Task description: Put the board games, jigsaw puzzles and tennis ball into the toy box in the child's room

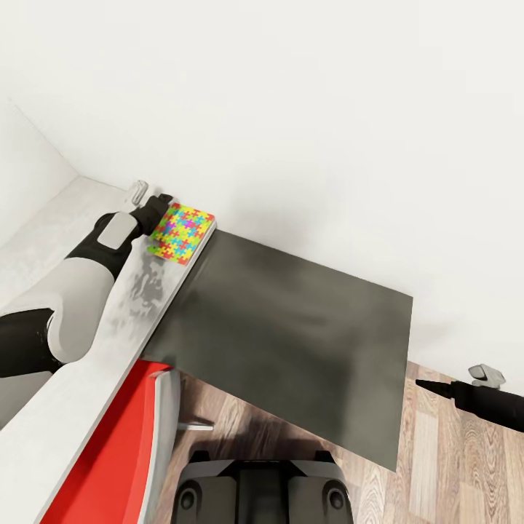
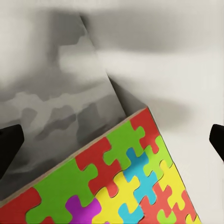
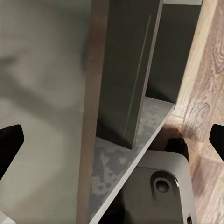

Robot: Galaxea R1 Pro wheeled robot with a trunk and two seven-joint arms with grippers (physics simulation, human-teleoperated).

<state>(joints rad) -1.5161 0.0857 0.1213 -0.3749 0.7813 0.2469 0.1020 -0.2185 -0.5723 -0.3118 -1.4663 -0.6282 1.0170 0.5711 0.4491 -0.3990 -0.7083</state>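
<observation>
Hovering spread-jawed over the jigsaw puzzle (image 2: 126, 182) at the table's (image 1: 87, 364) eleven-o'clock end — left gripper (image 2: 112, 140) should centre, descend squarely.

A home room: white walls, wood-plank floor (image 1: 451, 466), desk (image 1: 291, 335), jigsaw puzzle (image 1: 180, 231).

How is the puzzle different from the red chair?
The puzzle is many-coloured; the red chair has a whitish shell. The puzzle looks small and thin; the chair looks much bigger. The puzzle lies on the table by the left claw; the chair stands beside the table.
</observation>
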